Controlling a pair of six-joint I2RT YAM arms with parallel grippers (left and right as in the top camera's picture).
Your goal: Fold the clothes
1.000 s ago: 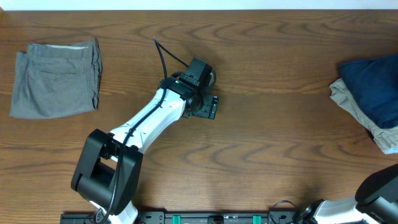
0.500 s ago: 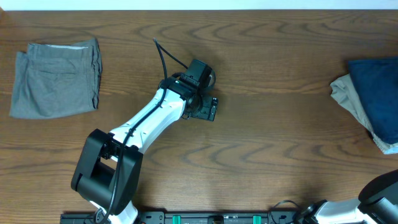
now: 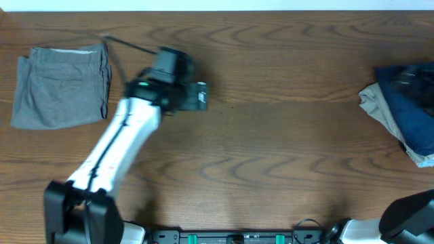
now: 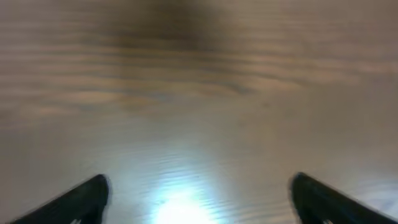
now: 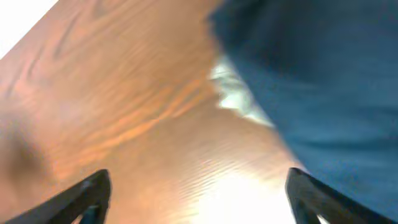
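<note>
While the wooden table (image 3: 271,169) is carrying everything, the left arm (image 3: 115,146) is slanting from the near-left edge toward the far edge. The clothes (image 3: 415,102), dark navy, are lying bunched at the right edge. Grey folded shorts (image 3: 61,85) are resting at the far-left corner. A beige garment (image 3: 380,108) is poking out beneath the navy cloth. The left gripper (image 4: 199,199) is hovering over bare wood, fingers spread wide, gripping nothing; the right gripper (image 5: 196,199) is gaping equally wide, empty, just beside the navy cloth.

The left arm (image 3: 115,146) stretches diagonally away from its base, motion-blurred, and the left gripper (image 4: 199,202) has its jaws spread wide. The right gripper (image 5: 198,198) also gapes wide, seemingly tilted downward.
</note>
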